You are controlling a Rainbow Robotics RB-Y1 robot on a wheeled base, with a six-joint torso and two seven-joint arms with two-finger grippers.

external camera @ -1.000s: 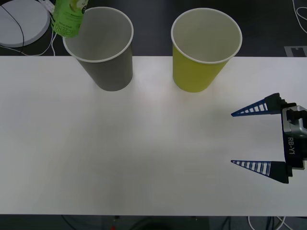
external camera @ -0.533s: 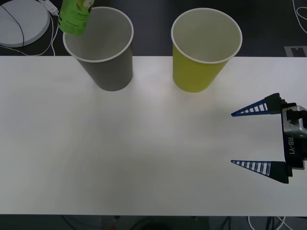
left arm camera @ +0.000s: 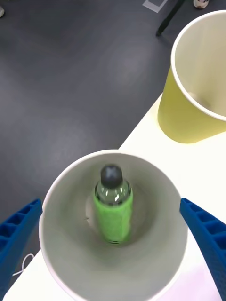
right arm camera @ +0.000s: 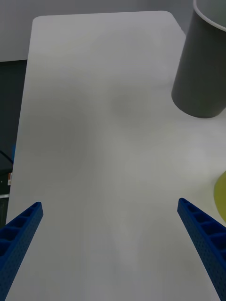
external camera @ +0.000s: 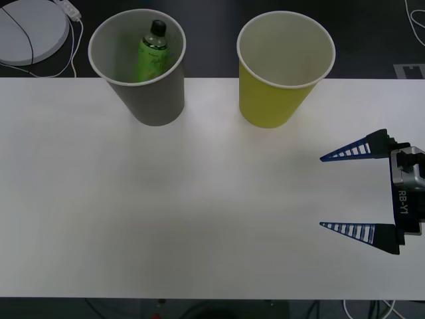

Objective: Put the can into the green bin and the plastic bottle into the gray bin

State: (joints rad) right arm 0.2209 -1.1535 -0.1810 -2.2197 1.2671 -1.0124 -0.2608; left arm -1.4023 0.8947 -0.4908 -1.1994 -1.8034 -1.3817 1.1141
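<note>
The plastic bottle (external camera: 153, 53), green with a black cap, leans inside the gray bin (external camera: 156, 100) at the table's far left. In the left wrist view my left gripper (left arm camera: 110, 202) hangs open straight above that bin (left arm camera: 61, 244), with the bottle (left arm camera: 113, 216) lying free at its bottom. The green bin (external camera: 275, 100) stands to the right of the gray one, and its inside looks bare. My right gripper (external camera: 321, 192) rests open over the table's right side, holding nothing. The can is out of view.
A white round disc with a black cable (external camera: 30, 30) lies beyond the table's far left corner. The white table (external camera: 199, 212) is bare between the bins and the right gripper. Dark floor lies behind the far edge.
The bottle hung above the gray bin's far left rim; it has dropped inside and lies free in the bin. The right arm has not moved.
</note>
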